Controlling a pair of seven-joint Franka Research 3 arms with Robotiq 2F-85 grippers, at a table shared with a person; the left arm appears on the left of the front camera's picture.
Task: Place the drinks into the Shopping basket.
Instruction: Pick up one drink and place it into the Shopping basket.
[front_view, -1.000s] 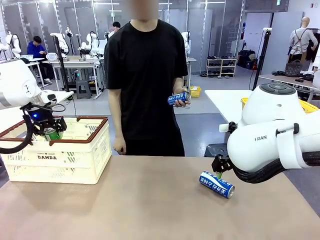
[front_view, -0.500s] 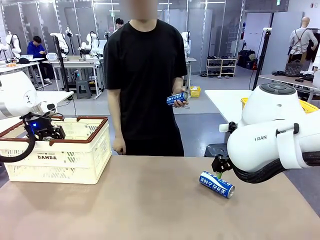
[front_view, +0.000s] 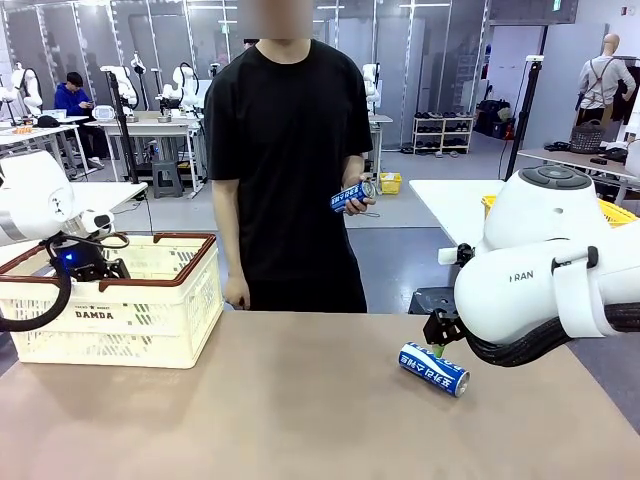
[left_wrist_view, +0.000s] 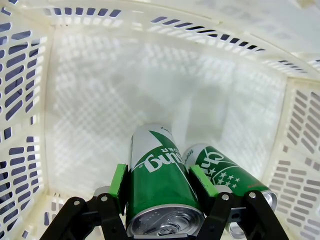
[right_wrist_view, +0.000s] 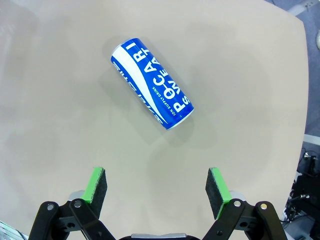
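Inside the cream-white slotted, brown-rimmed plastic basket (front_view: 150, 320) at left, the left gripper (left_wrist_view: 162, 180) clamped a slim green metal can (left_wrist_view: 157, 162) beside a second green can (left_wrist_view: 227, 175). The right gripper (right_wrist_view: 157, 187) hung wide open, empty, over a blue-and-white can (right_wrist_view: 151, 86) lying at right.

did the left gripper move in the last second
Yes. The left gripper has sunk lower against the Shopping basket rim, taking the green can down inside.

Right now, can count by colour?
Green cans: 2 (held can in left gripper, loose can in Shopping basket)
Blue cans: 2 (table can, person's can)
Total: 4
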